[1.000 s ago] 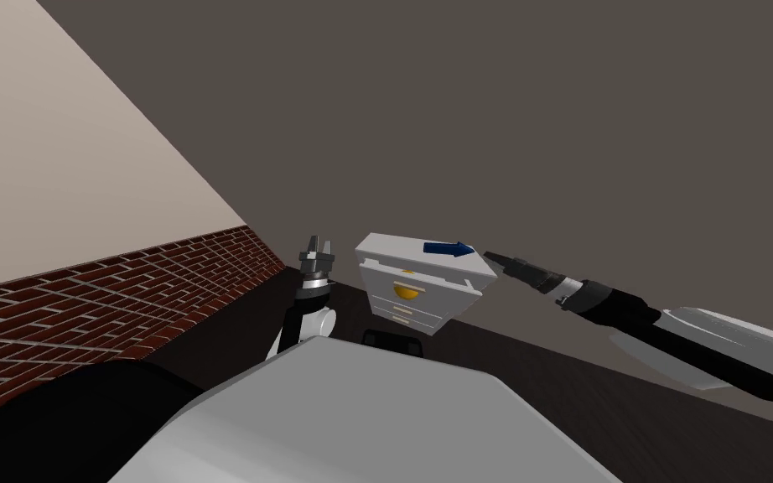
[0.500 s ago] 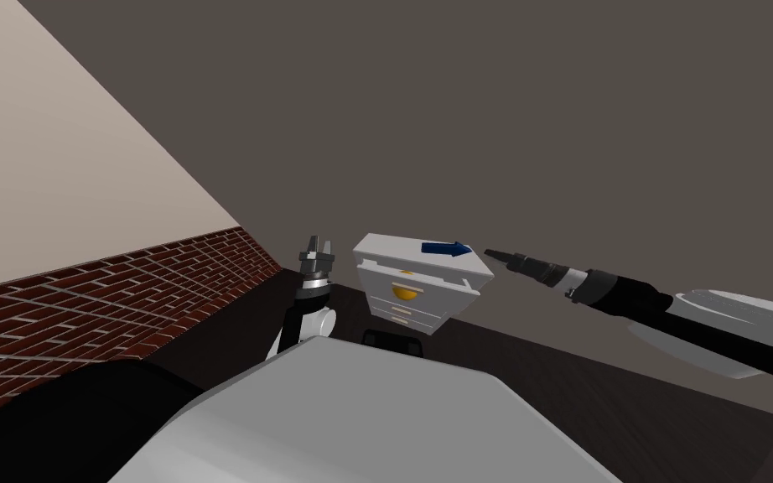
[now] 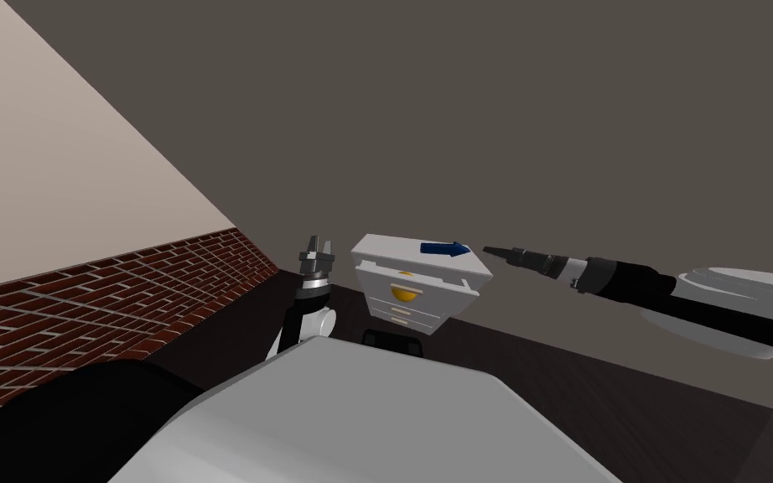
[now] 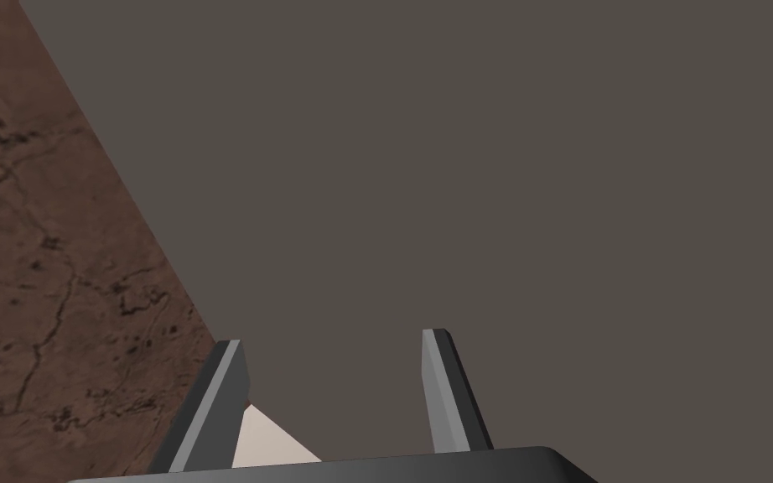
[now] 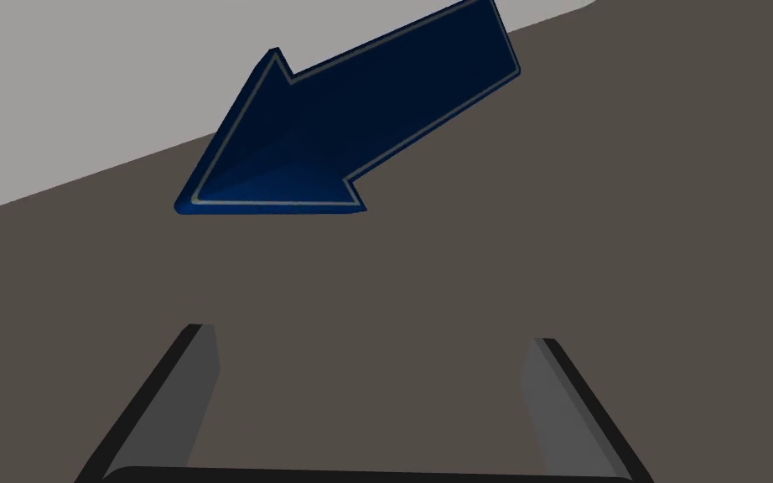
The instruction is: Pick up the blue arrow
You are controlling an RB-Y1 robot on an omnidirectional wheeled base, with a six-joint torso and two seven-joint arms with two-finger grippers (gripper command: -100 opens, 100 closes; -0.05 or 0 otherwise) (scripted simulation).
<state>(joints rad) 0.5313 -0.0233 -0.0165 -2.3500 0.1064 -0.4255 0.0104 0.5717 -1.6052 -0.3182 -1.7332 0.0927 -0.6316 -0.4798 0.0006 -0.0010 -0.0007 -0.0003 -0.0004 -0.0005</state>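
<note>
The arrow point(image 3: 445, 248) lies flat on the cabinet point(image 3: 389, 247) top, at the edge nearest the right gripper point(image 3: 490, 249), its head and long axis aimed at it. That gripper waits just off the edge, fingers spread, empty. The left gripper point(image 3: 316, 243), also spread, is beyond the cabinet's other side.

The arrow point(image 5: 351, 126) is dark blue, with a thin pale grey line along its edge. The cabinet point(image 3: 389, 249) in the middle of the head view is white, with several yellowish handles point(image 3: 407, 292). At the left, the brick wall point(image 3: 108, 285) is red-brown with pale joints. The back wall point(image 3: 502, 109) is plain dark grey-brown.
</note>
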